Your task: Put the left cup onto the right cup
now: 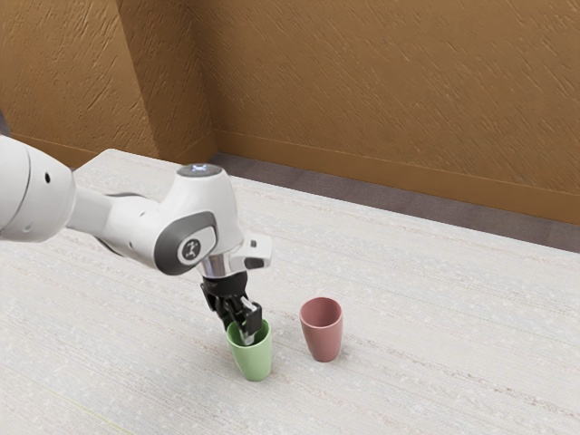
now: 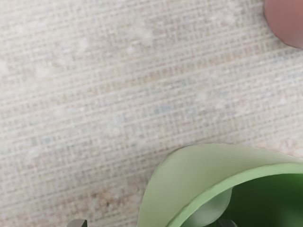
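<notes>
The green cup (image 1: 254, 359) stands upright on the table (image 1: 435, 299), at the exterior view's left of the pink cup (image 1: 322, 330). The two cups are near each other but not touching. The tool (image 1: 245, 324) is lowered onto the green cup's rim, released, with one finger inside the cup and one outside. In the wrist view the green cup's wall (image 2: 199, 175) lies between the spread fingertips (image 2: 77, 222), clear of both. The pink cup (image 2: 289, 21) also stands upright on the table.
</notes>
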You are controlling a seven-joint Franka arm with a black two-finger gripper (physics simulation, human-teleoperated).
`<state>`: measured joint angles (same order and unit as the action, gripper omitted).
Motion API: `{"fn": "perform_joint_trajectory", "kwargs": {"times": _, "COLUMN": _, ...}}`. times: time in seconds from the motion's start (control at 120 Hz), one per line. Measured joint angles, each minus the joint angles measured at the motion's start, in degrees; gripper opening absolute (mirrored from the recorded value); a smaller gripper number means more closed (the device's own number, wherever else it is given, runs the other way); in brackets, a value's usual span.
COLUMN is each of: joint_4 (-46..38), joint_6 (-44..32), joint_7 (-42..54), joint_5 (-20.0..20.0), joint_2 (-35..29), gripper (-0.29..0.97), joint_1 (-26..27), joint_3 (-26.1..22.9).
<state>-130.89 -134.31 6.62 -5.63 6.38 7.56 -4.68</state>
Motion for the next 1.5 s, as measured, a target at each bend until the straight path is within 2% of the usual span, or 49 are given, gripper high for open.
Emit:
{"fn": "perform_joint_trajectory", "kwargs": {"times": 0.217, "joint_4": 0.0, "joint_6": -0.2, "joint_7": -0.1, "joint_5": -0.1, "joint_2": 0.1, "gripper": 0.04, "joint_1": 0.0, "joint_3": 0.0}}
{"fn": "perform_joint_trajectory", "kwargs": {"times": 0.4, "joint_4": 0.0, "joint_6": -0.2, "joint_7": -0.1, "joint_5": -0.1, "joint_2": 0.0, "gripper": -0.06, "joint_1": 0.0, "joint_3": -0.1}}
{"fn": "perform_joint_trajectory", "kwargs": {"times": 0.775, "joint_4": -0.1, "joint_6": 0.8, "joint_7": -0.7, "joint_5": 0.4, "joint_2": -2.9, "gripper": -0.1, "joint_1": 0.1, "joint_3": -0.1}}
{"fn": "perform_joint_trajectory", "kwargs": {"times": 1.092, "joint_4": 0.6, "joint_6": 6.9, "joint_7": -1.3, "joint_5": 0.6, "joint_2": -9.8, "gripper": -0.1, "joint_1": 0.1, "joint_3": -1.4}}
{"fn": "perform_joint_trajectory", "kwargs": {"times": 1.5, "joint_4": 7.3, "joint_6": 15.7, "joint_7": -1.4, "joint_5": 1.0, "joint_2": -10.4, "gripper": -0.11, "joint_1": 0.3, "joint_3": -4.0}}
